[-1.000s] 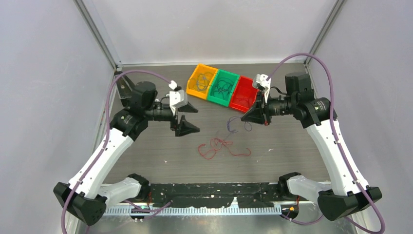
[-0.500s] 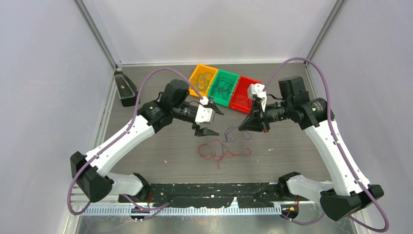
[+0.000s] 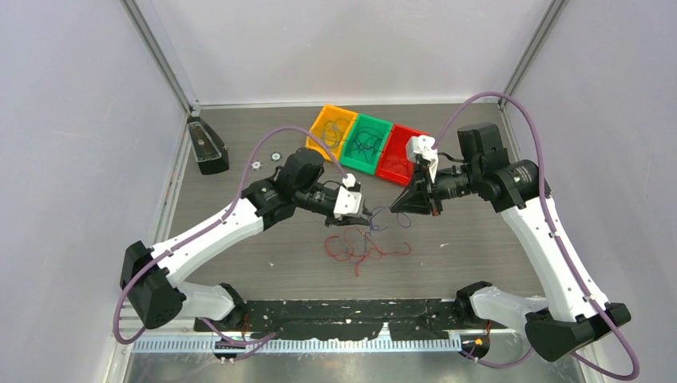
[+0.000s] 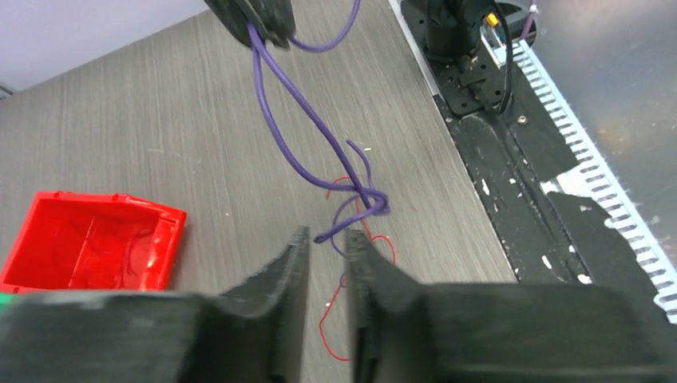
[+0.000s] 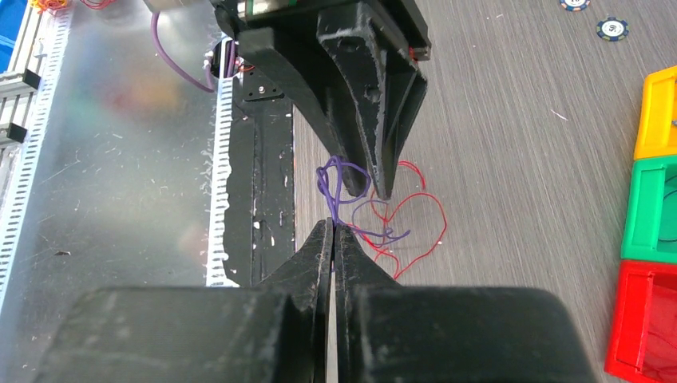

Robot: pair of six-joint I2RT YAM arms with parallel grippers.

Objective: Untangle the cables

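Separation step in hand. Right end effector (image 5: 333, 227) is pinched shut on the purple cable (image 4: 307, 132), raised above the surface (image 3: 479, 239); the red cable (image 3: 351, 247) lies beneath. Left end effector (image 4: 325, 235) stands narrowly open, empty, at the knot (image 4: 371, 203). Next move calls for clamping there and drawing apart.

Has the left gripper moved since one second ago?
Yes. The left gripper shifted right, from in front of the orange bin to in front of the green bin.

We see the whole table (image 3: 463, 247) from above, behind the arm bases. The wrist cameras look closely past the left gripper (image 4: 323, 235) and the right gripper (image 5: 331, 226), facing each other. All views share the purple cable (image 3: 383, 217) between the tips.
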